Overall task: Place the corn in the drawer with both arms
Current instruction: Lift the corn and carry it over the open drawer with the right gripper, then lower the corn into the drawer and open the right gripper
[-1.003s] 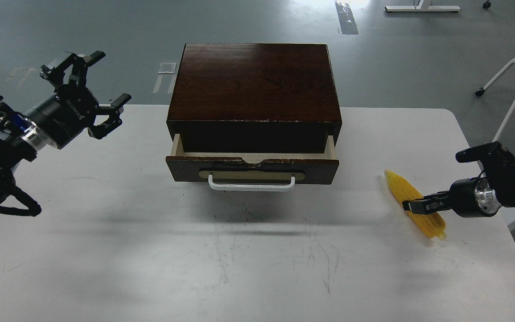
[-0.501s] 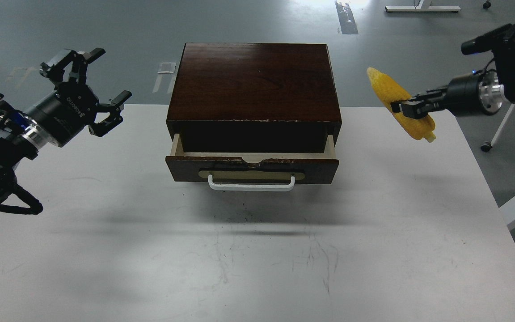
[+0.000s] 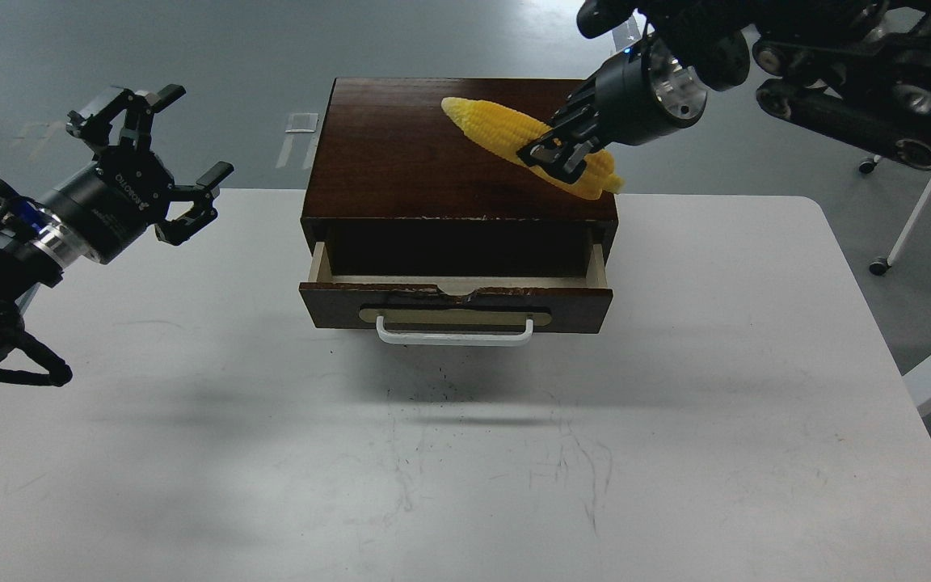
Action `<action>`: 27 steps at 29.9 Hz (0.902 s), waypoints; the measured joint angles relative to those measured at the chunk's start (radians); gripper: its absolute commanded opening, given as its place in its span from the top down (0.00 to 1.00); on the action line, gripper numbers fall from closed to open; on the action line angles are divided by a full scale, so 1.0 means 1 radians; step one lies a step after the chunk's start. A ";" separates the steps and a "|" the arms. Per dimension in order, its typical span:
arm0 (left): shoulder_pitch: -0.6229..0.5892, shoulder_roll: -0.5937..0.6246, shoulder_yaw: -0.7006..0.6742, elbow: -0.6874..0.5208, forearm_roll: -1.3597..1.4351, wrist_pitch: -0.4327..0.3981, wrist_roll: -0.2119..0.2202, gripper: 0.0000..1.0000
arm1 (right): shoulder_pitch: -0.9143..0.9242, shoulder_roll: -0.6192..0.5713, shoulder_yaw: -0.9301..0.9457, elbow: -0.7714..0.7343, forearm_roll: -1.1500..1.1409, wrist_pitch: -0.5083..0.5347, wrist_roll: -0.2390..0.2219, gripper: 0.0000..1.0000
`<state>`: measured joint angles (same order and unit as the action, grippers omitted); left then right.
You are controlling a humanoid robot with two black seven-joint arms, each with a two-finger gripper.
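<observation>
Yellow corn [image 3: 514, 139], clamped in right tool [image 3: 554, 153], now over box [image 3: 401, 153].

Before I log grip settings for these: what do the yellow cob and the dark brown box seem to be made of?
Bright yellow tapered corn cob: probably moulded plastic, uniform colour, slightly glossy kernels. Dark brown box: apparently varnished wood, grain showing, pale chips along its front edge.

White table [image 3: 676, 453], dark wooden box [image 3: 457, 145] toward its far edge

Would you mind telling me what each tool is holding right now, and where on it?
The right tool grips the corn near its thick end; the left tool holds nothing.
</observation>
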<state>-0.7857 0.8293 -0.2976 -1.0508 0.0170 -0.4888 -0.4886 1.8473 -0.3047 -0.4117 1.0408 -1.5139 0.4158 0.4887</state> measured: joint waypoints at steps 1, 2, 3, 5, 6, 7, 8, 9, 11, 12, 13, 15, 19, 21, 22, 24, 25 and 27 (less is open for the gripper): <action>0.000 0.001 0.000 0.000 0.000 0.000 0.000 0.01 | 0.005 0.021 -0.003 0.002 0.000 0.000 0.000 0.98; 0.000 0.001 0.000 0.000 0.000 0.000 0.000 0.01 | 0.010 0.043 -0.007 0.003 0.000 0.000 0.000 0.98; 0.000 0.001 0.000 0.000 0.000 0.000 0.000 0.01 | 0.014 0.063 -0.012 0.003 0.000 0.000 0.000 0.98; 0.000 0.001 0.000 0.000 0.000 0.000 0.000 0.01 | 0.021 0.107 -0.027 0.004 -0.001 -0.002 0.000 0.97; 0.000 0.001 0.000 0.000 0.000 0.000 0.000 0.01 | 0.024 0.131 -0.037 0.004 -0.001 -0.003 0.000 0.97; 0.000 0.001 0.000 0.000 0.000 0.000 0.000 0.01 | 0.025 0.149 -0.045 0.004 -0.001 -0.004 0.000 0.97; 0.000 0.001 0.000 0.000 0.000 0.000 0.000 0.01 | 0.026 0.167 -0.053 0.003 -0.001 -0.004 0.000 0.96; 0.000 0.001 0.000 0.000 0.000 0.000 0.000 0.01 | 0.027 0.184 -0.062 0.000 -0.001 -0.006 0.000 0.96; 0.000 0.001 0.000 0.000 0.000 0.000 0.000 0.01 | 0.027 0.213 -0.081 -0.006 -0.002 -0.010 0.000 0.96; 0.000 0.002 0.000 0.000 0.000 0.000 0.000 0.01 | 0.027 0.226 -0.088 -0.009 -0.002 -0.011 0.000 0.94; 0.000 0.003 0.000 0.000 0.000 0.000 0.000 0.01 | 0.027 0.234 -0.092 -0.010 -0.002 -0.012 0.000 0.94; 0.000 0.005 0.000 0.000 0.000 0.000 0.000 0.01 | 0.023 0.247 -0.097 -0.014 -0.002 -0.012 0.000 0.90; 0.000 0.010 0.000 0.000 0.000 0.000 0.000 0.01 | 0.016 0.256 -0.106 -0.016 -0.002 -0.013 0.000 0.85; 0.000 0.011 0.000 -0.001 0.000 0.000 0.000 0.01 | 0.013 0.257 -0.113 -0.017 -0.001 -0.019 0.000 0.82; 0.000 0.012 0.000 -0.001 0.000 0.000 0.000 0.01 | 0.013 0.257 -0.116 -0.017 -0.001 -0.023 0.000 0.82; 0.000 0.014 0.000 -0.002 0.000 0.000 0.000 0.01 | 0.012 0.257 -0.120 -0.017 -0.001 -0.031 0.000 0.77; 0.000 0.015 0.000 -0.002 0.000 0.000 0.000 0.01 | 0.012 0.257 -0.121 -0.017 -0.001 -0.034 0.000 0.74; 0.000 0.016 0.000 -0.004 -0.001 0.000 0.000 0.01 | 0.012 0.257 -0.122 -0.017 -0.001 -0.038 0.000 0.66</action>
<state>-0.7854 0.8450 -0.2974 -1.0545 0.0158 -0.4887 -0.4886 1.8592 -0.0476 -0.5341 1.0235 -1.5147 0.3781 0.4887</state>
